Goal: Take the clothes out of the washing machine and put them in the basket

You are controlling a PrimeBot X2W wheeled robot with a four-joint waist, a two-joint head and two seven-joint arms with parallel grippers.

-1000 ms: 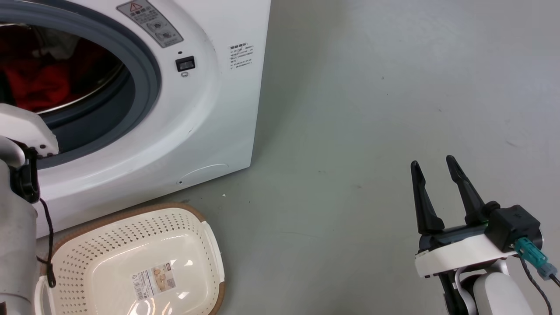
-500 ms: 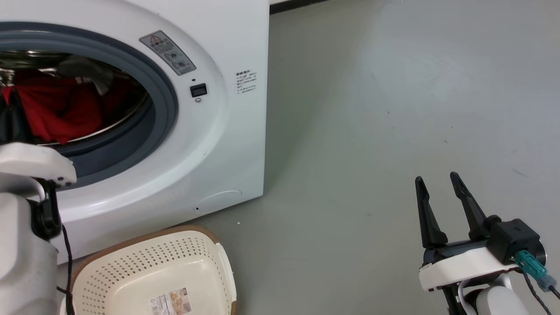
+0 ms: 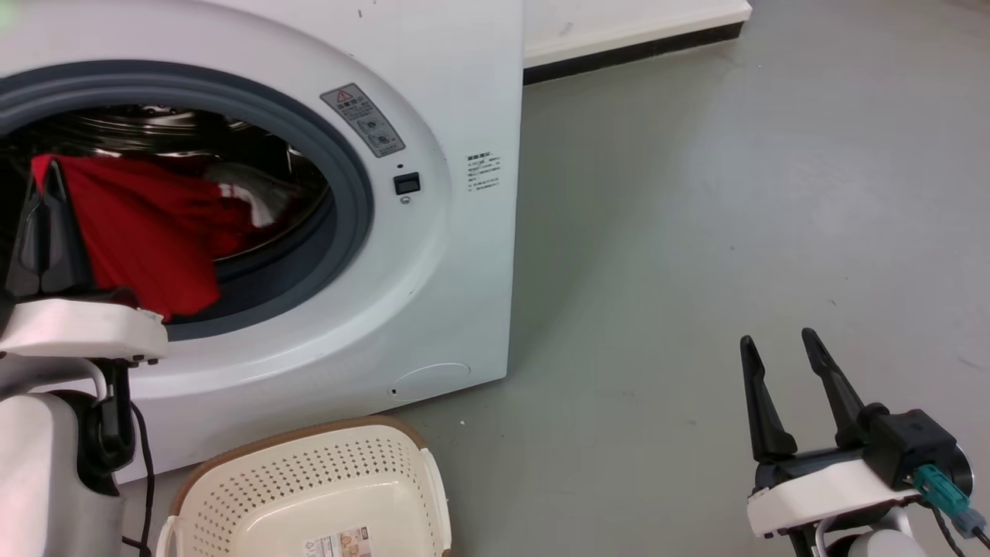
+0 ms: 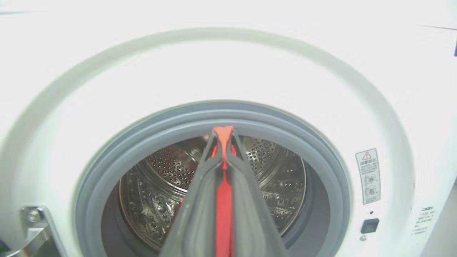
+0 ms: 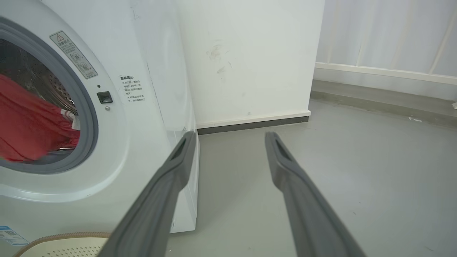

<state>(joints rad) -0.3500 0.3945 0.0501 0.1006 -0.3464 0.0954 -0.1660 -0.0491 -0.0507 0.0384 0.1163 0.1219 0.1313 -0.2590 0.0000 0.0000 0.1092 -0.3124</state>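
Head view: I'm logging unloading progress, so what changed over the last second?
The view itself shifted, so the washing machine and basket only seem to move. The left gripper, shut on the clothes, has lifted them higher at the door opening. The right gripper stayed open above the floor; the basket's visible part stayed bare.

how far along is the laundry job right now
Done: nothing; the basket looks bare. In hand: the left gripper is shut on the clothes, red fabric draped over the washing machine gasket. Left: pull them out and drop them in. The right gripper is open.
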